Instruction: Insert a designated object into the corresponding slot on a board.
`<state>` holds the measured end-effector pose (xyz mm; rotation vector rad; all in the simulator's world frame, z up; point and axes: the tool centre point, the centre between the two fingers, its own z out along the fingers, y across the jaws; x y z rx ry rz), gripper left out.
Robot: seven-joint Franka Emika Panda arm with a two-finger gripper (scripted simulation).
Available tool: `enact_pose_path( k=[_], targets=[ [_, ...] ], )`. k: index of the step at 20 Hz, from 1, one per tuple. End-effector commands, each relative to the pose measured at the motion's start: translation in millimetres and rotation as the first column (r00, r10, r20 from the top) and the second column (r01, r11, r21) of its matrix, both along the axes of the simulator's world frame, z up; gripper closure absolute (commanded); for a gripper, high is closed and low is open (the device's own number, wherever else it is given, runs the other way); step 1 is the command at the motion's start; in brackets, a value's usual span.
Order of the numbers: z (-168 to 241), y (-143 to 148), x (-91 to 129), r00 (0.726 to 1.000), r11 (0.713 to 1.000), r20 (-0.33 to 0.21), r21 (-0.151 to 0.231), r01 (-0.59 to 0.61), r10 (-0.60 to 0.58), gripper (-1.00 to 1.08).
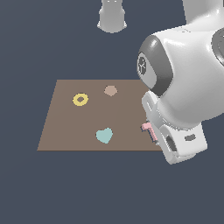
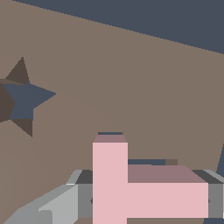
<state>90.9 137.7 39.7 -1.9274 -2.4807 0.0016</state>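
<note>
Right now the small flat light-pink T-shaped block (image 2: 131, 192) sits clamped in the gripper (image 2: 144, 203): in the wrist view a grey finger (image 2: 215, 200) presses the flat outer side of the T's bar and another grey finger meets the tip of its stem, so the claw is closed on the block. In the exterior view only a sliver of the pink block (image 1: 147, 127) shows beside the white arm, over the edge of the flat brown rectangular board (image 1: 78, 127) on the exterior view's right.

Taking the board as landmark: a yellow ring (image 1: 80, 99) lies on it towards its far side on the exterior view's left, a pale tan many-sided piece (image 1: 110, 90) lies near the far edge, and a teal heart (image 1: 104, 135) lies near the near edge, between the ring and the pink block. A dark star-shaped cutout (image 2: 19, 98) is sunk into the board, well apart from the held block in the wrist view. Thin dark edges peek out just behind the T's stem and bar; whether these belong to the T-shaped slot cannot be told. No writing or label can be read anywhere; a round emblem on the arm's grey joint is too small to read.
</note>
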Motion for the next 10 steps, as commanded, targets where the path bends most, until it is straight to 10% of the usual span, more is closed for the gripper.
enact_pose_path(
  k=[1,4,5,10],
  targets=[
    [-4.2,-0.3,0.0,1.000,1.000,0.000,0.000,0.001,-0.001,1.08],
    [-9.1,-0.5,0.0,1.000,1.000,0.000,0.000,0.001,-0.001,1.08],
    [-9.1,-0.5,0.0,1.000,1.000,0.000,0.000,0.001,-0.001,-0.92],
    [-9.1,-0.5,0.0,1.000,1.000,0.000,0.000,0.001,-0.001,-0.92]
  ],
)
